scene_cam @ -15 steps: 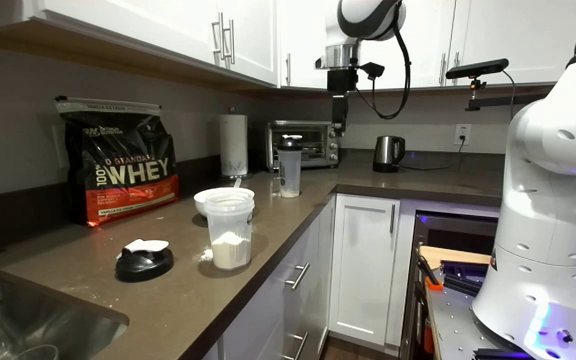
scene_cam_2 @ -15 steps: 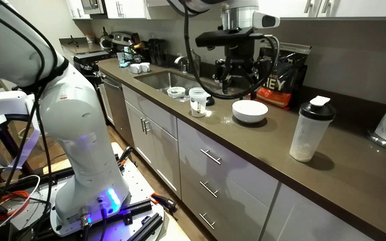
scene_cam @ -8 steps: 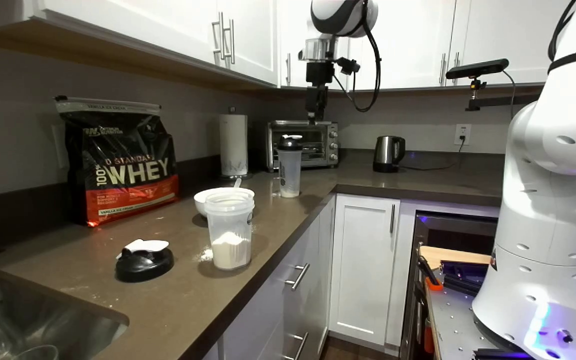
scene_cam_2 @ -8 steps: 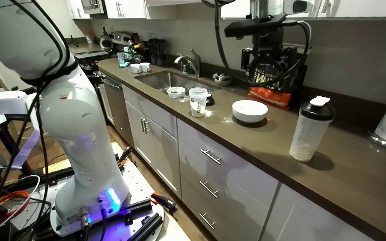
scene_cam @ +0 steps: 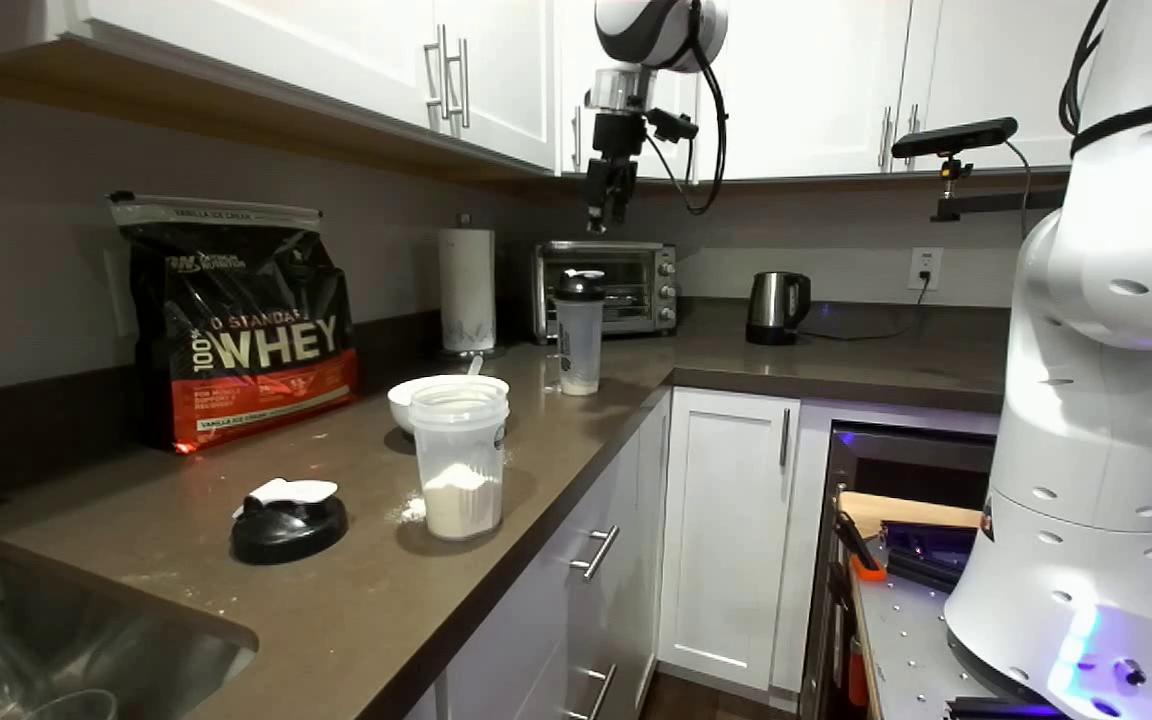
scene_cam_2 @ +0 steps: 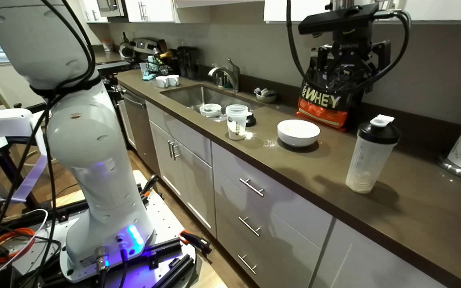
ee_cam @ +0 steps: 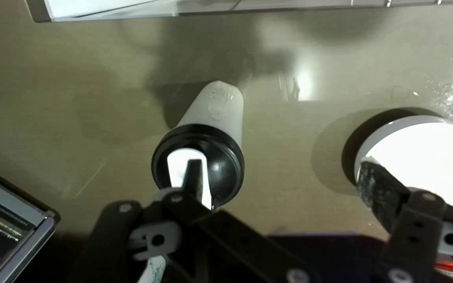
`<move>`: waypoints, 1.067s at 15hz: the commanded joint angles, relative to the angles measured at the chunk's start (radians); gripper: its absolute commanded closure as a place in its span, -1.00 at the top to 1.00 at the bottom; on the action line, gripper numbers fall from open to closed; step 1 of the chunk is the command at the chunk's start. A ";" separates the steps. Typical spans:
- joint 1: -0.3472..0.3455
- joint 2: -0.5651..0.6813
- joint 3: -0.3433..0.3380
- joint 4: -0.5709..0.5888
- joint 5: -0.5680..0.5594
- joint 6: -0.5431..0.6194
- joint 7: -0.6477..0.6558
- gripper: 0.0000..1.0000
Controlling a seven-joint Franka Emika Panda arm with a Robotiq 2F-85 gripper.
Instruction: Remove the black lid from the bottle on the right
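Brown kitchen countertop [scene_cam_2: 426,216]: one slim clear bottle [scene_cam_2: 368,168], upright near the white bowl [scene_cam_2: 299,136], its black lid [scene_cam_2: 379,134] in place. One gripper [ee_cam: 283,177], fingers [ee_cam: 382,192] spread apart and holding nothing, above the bottle and, by the wrist view, seemingly off-centre toward the bowl; step in hand, as judged, the approach. Next move likely calls for centring over the lid, lowering to straddle its rim, gripping, then twisting it free.
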 commanded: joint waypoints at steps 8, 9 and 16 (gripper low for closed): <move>-0.085 0.174 0.019 0.142 0.148 -0.004 -0.079 1.00; -0.088 0.185 0.020 0.150 0.148 -0.005 -0.079 1.00; -0.097 0.221 0.033 0.137 0.122 0.204 -0.116 1.00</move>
